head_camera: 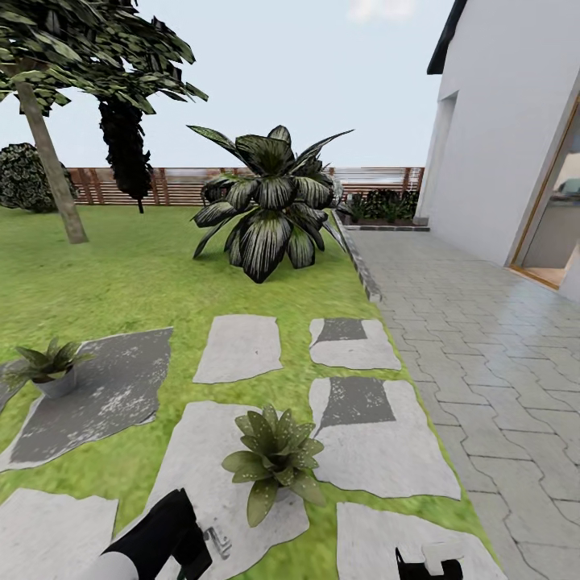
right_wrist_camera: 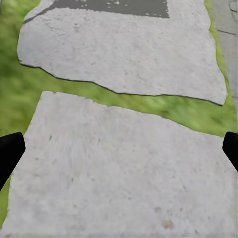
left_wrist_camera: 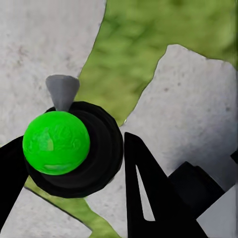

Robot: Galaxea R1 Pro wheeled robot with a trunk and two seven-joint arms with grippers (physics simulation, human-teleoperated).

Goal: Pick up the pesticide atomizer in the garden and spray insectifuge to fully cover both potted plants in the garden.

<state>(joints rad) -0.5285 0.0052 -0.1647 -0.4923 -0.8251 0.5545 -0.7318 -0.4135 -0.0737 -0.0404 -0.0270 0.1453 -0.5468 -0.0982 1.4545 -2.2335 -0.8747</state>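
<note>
Head view: the left gripper [head_camera: 211,541] is cut off at the bottom edge, and the black right gripper [head_camera: 429,562] barely peeks in. One spiky green potted plant [head_camera: 274,459] sits mid-slab on a pale rough stepping stone [head_camera: 201,451]; the other small rosette in a grey pot [head_camera: 50,369] stands at a dark slab's left edge.

Left wrist: black fingers [left_wrist_camera: 148,188] clench the dark round-bodied pesticide atomizer [left_wrist_camera: 74,148], glossy green cap and grey nozzle up.

Right wrist: fingertips [right_wrist_camera: 10,153] spread wide, released, over a grainy slab.
</note>
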